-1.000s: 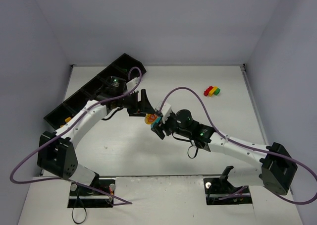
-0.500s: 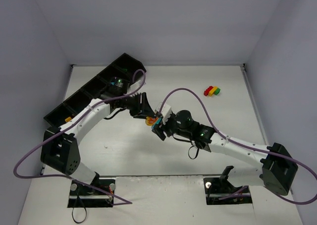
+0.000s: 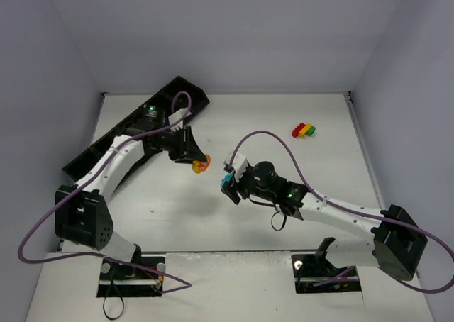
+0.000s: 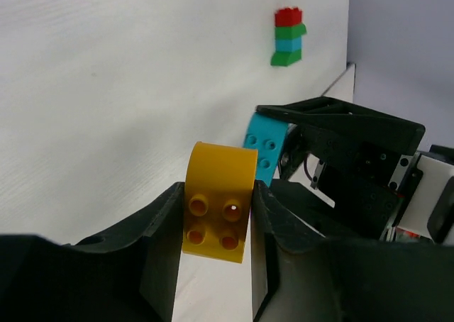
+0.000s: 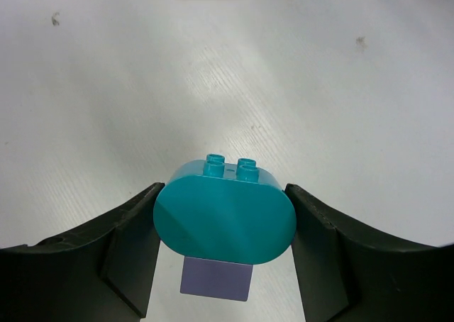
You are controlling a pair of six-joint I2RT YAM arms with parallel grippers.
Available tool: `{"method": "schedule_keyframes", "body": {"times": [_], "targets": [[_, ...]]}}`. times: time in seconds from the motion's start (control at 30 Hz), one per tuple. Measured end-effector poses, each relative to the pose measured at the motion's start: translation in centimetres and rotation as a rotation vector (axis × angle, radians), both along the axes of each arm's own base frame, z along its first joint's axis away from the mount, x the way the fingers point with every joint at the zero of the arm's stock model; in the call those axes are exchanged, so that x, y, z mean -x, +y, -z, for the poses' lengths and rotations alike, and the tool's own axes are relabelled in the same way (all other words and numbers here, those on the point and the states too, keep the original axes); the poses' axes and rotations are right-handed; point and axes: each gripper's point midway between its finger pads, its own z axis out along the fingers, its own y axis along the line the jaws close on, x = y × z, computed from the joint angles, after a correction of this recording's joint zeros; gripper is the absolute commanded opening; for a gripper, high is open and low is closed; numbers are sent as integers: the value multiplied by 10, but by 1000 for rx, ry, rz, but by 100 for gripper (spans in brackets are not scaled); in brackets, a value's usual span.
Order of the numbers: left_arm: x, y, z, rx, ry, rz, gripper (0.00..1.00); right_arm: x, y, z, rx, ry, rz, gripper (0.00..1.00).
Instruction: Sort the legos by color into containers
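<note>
We find the left gripper (image 4: 216,224) closed on a yellow brick (image 4: 220,173), held over the bench (image 3: 284,109) beside the tray (image 3: 195,96). The right gripper (image 5: 224,231) clamps a teal brick (image 5: 224,212) with a lilac piece (image 5: 215,283) beneath. The arms stand close together, so a slack pinch or a careless swing could drop either brick outside its compartment.

No writing, number, brand mark or sign can be read: none shows on the yellow brick (image 4: 216,208), the teal brick (image 5: 224,219) near it, or the black tray (image 3: 193,95).
</note>
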Motion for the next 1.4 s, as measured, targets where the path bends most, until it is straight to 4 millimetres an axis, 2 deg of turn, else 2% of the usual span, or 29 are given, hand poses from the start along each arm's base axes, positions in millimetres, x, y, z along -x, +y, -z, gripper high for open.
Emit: {"method": "schedule_keyframes", "body": {"times": [0.07, 0.17, 0.23, 0.3, 0.33, 0.4, 0.5, 0.6, 0.8, 0.83, 0.93, 1.03, 1.07, 1.13, 1.17, 1.27, 1.4], "targets": [[-11, 26, 2, -26, 4, -75, 0, 2, -5, 8, 18, 11, 7, 1], [-28, 80, 4, -122, -1, -255, 0, 2, -9, 10, 27, 11, 15, 1], [-37, 130, 7, -239, -12, -427, 0, 1, -10, 7, 22, 7, 19, 1], [-38, 181, 7, -375, -30, -601, 0, 1, -10, 6, 20, 5, 20, 1], [-36, 213, 7, -475, -39, -709, 0, 0, -10, 6, 20, 5, 20, 1], [-27, 256, 4, -621, -48, -854, 0, 0, -10, 6, 21, 5, 21, 1], [-17, 299, -1, -772, -48, -1006, 0, -2, -12, 6, 20, 5, 27, 1], [-12, 332, 2, -862, -20, -1113, 0, -3, -13, 6, 20, 6, 33, 1], [-9, 376, 32, -966, 105, -1227, 1, -4, -14, 6, 17, 8, 32, 1], [-9, 381, 40, -969, 131, -1233, 10, -4, -14, 5, 16, 8, 31, 1], [-12, 391, 56, -975, 182, -1246, 28, -4, -16, 2, 11, 6, 33, 1], [-13, 392, 67, -972, 207, -1241, 40, -4, -19, -3, 3, 0, 39, 1], [-14, 391, 69, -965, 209, -1239, 51, -4, -20, -5, 0, -3, 40, 1], [-16, 390, 69, -956, 204, -1237, 65, -4, -21, -8, -8, -7, 41, 2], [-17, 390, 69, -953, 199, -1236, 69, -4, -22, -9, -10, -8, 41, 2], [-18, 388, 68, -941, 197, -1236, 75, -3, -22, -9, -10, -3, 35, 2], [-22, 378, 59, -876, 164, -1226, 75, -1, -22, -8, -8, 5, 25, 2]]}}
